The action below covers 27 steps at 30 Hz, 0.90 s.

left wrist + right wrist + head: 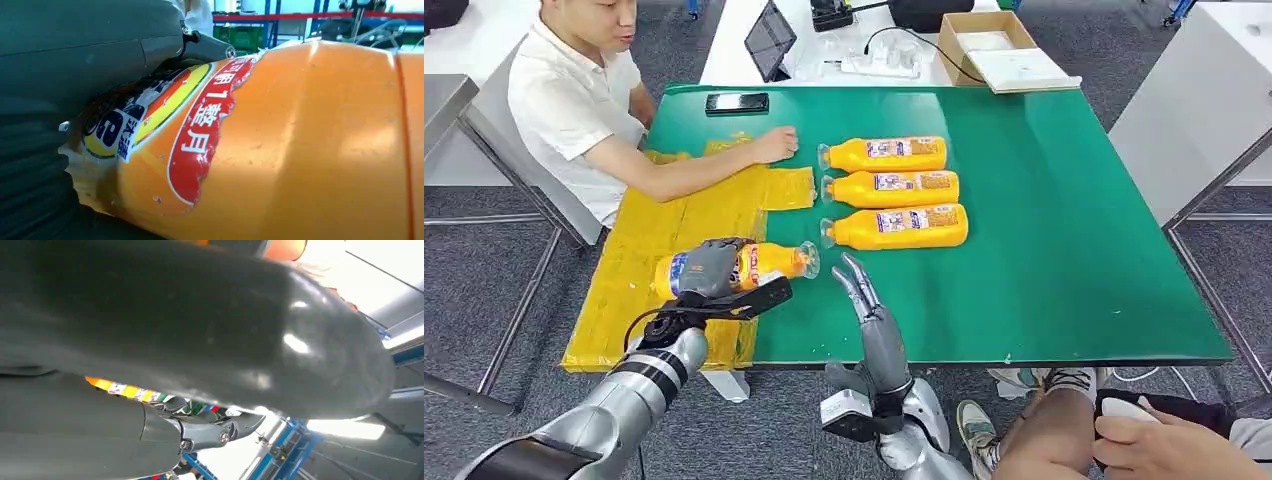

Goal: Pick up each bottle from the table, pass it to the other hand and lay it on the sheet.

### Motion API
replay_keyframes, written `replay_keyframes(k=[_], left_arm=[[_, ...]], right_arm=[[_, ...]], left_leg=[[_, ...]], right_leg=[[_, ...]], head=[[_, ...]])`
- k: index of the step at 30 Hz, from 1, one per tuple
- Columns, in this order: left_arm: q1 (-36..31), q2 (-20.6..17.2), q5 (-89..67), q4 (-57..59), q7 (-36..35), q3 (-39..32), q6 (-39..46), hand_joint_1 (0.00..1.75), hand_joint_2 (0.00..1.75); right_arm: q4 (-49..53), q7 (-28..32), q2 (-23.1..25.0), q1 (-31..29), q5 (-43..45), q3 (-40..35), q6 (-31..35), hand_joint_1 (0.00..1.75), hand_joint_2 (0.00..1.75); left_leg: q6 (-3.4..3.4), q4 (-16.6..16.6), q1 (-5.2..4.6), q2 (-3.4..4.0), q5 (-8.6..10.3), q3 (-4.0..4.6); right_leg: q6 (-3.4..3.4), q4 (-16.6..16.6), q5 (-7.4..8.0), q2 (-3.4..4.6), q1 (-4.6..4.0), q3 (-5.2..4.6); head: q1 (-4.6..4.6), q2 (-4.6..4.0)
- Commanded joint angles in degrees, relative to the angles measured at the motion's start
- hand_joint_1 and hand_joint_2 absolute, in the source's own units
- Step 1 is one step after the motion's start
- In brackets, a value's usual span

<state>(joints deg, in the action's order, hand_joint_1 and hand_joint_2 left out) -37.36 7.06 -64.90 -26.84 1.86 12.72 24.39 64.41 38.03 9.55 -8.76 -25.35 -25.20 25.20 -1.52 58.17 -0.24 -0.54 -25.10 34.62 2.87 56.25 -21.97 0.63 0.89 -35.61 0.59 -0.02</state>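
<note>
My left hand (pixel 712 272) grips an orange bottle (pixel 769 263) lying sideways above the yellow sheet (pixel 654 250), its clear cap pointing right. Up close, the left wrist view shows that bottle (pixel 310 145) with a torn red and blue label, against my left hand (pixel 75 60). My right hand (pixel 869 305) stands open at the table's front edge, fingers straight and pointing forward, just right of the held bottle's cap and apart from it. Three more orange bottles (pixel 894 190) lie side by side on the green table (pixel 1064 220), caps to the left. In the right wrist view, my right hand (pixel 175 335) is a dark grey blur.
A person in a white shirt (pixel 574 100) sits at the left, one hand (pixel 774 145) resting on the sheet's far end. A black phone (pixel 736 102) lies at the table's far left corner. Another person's knee and hand (pixel 1124 440) are at the front right.
</note>
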Motion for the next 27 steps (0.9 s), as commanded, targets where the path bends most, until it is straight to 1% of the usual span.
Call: replay_keyframes(k=[1,5,6,7,9,10,11,13,17,18,19,20,21,22,25,26,27], left_arm=[[0.23,-1.60,-4.52,7.23,-4.68,5.12,-2.88,1.75,1.75],[0.29,-1.60,-9.09,6.60,-8.09,8.35,-1.08,1.75,1.75],[0.35,-1.46,-8.86,6.47,-7.98,7.99,-1.12,1.75,1.75],[0.41,-1.22,-8.50,6.21,-7.56,7.61,-1.35,1.66,1.75],[0.41,-1.22,-8.50,6.21,-7.56,7.61,-1.35,1.66,1.75],[0.31,-1.36,-9.66,6.14,-8.22,8.34,-1.60,1.61,1.75],[0.24,-1.29,-9.77,6.22,-8.40,8.34,-2.00,1.52,1.75],[0.10,-1.15,-9.27,6.35,-7.96,7.81,-3.37,1.47,1.75],[0.10,-1.15,-9.27,6.35,-7.96,7.81,-3.37,1.47,1.75],[0.10,-1.15,-9.27,6.35,-7.96,7.81,-3.37,1.47,1.75],[0.12,-1.07,-8.67,6.39,-7.56,7.27,-3.80,0.84,1.75],[0.14,-1.04,-8.46,6.44,-7.37,7.05,-4.05,0.35,1.75],[0.19,-0.93,-7.81,6.63,-6.89,6.51,-4.97,0.07,1.75],[0.34,-0.85,-6.72,6.72,-5.99,5.60,-5.87,0.00,1.75],[0.92,-0.71,-3.27,6.33,-2.44,2.96,-7.31,0.00,1.75],[1.25,-0.36,-0.34,5.90,1.03,1.09,-8.76,0.00,1.75],[1.48,-0.13,2.58,5.46,4.74,-0.50,-10.67,0.00,0.00]], right_arm=[[-6.31,1.97,0.47,-2.28,0.77,3.11,-0.37,0.00,0.00],[-6.60,1.94,0.67,-2.11,0.38,3.26,-0.50,0.00,0.00],[-6.60,1.91,0.71,-2.07,0.31,3.35,-0.53,0.00,0.00],[-6.59,1.90,0.73,-1.97,0.22,3.42,-0.49,0.00,0.00],[-6.59,1.90,0.73,-1.97,0.22,3.42,-0.49,0.00,0.00],[-6.60,1.86,0.72,-1.82,0.22,3.60,-0.53,0.00,0.00],[-6.58,1.84,0.71,-1.74,0.21,3.72,-0.49,0.00,0.00],[-6.60,1.85,0.68,-1.63,0.26,3.96,-0.50,0.00,0.00],[-6.60,1.85,0.68,-1.63,0.26,3.96,-0.50,0.00,0.00],[-6.60,1.85,0.68,-1.63,0.26,3.96,-0.50,0.00,0.00],[-6.67,1.88,0.72,-1.66,0.33,4.14,-0.54,0.00,0.00],[-6.72,1.91,0.76,-1.67,0.36,4.23,-0.53,0.00,0.00],[-6.86,1.97,0.80,-1.68,0.37,4.36,-0.57,0.00,0.00],[-7.02,1.97,0.85,-1.68,0.40,4.49,-0.58,0.00,0.00],[-7.26,1.97,0.73,-1.58,0.52,4.47,-0.22,0.00,0.00],[-7.23,1.97,0.53,-1.51,0.80,4.26,-0.01,0.00,0.00],[-7.01,1.97,0.21,-1.47,1.30,3.87,0.11,0.00,0.00]], left_leg=[[0.07,-0.11,0.01,0.15,-0.05,-0.29],[0.11,-0.13,0.04,0.22,-0.08,-0.40],[0.10,-0.12,0.03,0.23,-0.07,-0.38],[0.09,-0.12,0.02,0.15,-0.05,-0.34],[0.06,-0.09,0.00,0.11,-0.03,-0.27],[0.12,-0.14,0.05,0.17,-0.07,-0.39],[0.08,-0.08,0.04,0.15,-0.07,-0.31],[0.10,-0.10,0.04,0.13,-0.08,-0.35],[0.05,-0.07,0.01,0.11,-0.04,-0.23],[0.09,-0.10,0.03,0.17,-0.07,-0.34],[0.07,-0.10,0.01,0.14,-0.05,-0.28],[0.11,-0.10,0.04,0.15,-0.07,-0.34],[0.10,-0.11,0.04,0.16,-0.06,-0.35],[0.08,-0.10,0.01,0.12,-0.04,-0.28],[0.08,-0.10,0.00,0.14,-0.05,-0.31],[0.08,-0.11,0.02,0.14,-0.05,-0.32],[0.10,-0.12,0.03,0.17,-0.07,-0.37]], right_leg=[[-0.09,-0.09,-0.02,0.08,-0.03,0.24],[-0.12,-0.12,-0.02,0.14,-0.06,0.34],[-0.12,-0.11,-0.02,0.14,-0.04,0.31],[-0.11,-0.10,-0.03,0.07,-0.04,0.29],[-0.07,-0.06,-0.02,0.05,-0.01,0.22],[-0.13,-0.13,-0.04,0.07,-0.07,0.33],[-0.10,-0.08,-0.04,0.08,-0.06,0.27],[-0.11,-0.08,-0.06,0.05,-0.06,0.31],[-0.06,-0.05,-0.02,0.05,-0.01,0.21],[-0.11,-0.08,-0.04,0.08,-0.04,0.31],[-0.08,-0.07,-0.03,0.07,-0.02,0.25],[-0.12,-0.09,-0.05,0.05,-0.05,0.32],[-0.12,-0.11,-0.03,0.06,-0.05,0.32],[-0.09,-0.09,-0.03,0.04,-0.02,0.26],[-0.09,-0.08,-0.03,0.07,-0.02,0.28],[-0.09,-0.09,-0.03,0.06,-0.04,0.29],[-0.11,-0.12,-0.04,0.08,-0.05,0.35]], head=[[0.02,0.00],[-0.02,0.00],[0.00,0.00],[0.00,0.00],[-0.02,0.00],[0.00,0.00],[-0.02,0.00],[0.00,0.00],[0.00,0.00],[0.00,0.00],[0.00,0.00],[0.00,0.00],[0.00,0.00],[0.00,0.00],[-0.02,0.00],[0.02,0.00],[-0.02,0.00]])
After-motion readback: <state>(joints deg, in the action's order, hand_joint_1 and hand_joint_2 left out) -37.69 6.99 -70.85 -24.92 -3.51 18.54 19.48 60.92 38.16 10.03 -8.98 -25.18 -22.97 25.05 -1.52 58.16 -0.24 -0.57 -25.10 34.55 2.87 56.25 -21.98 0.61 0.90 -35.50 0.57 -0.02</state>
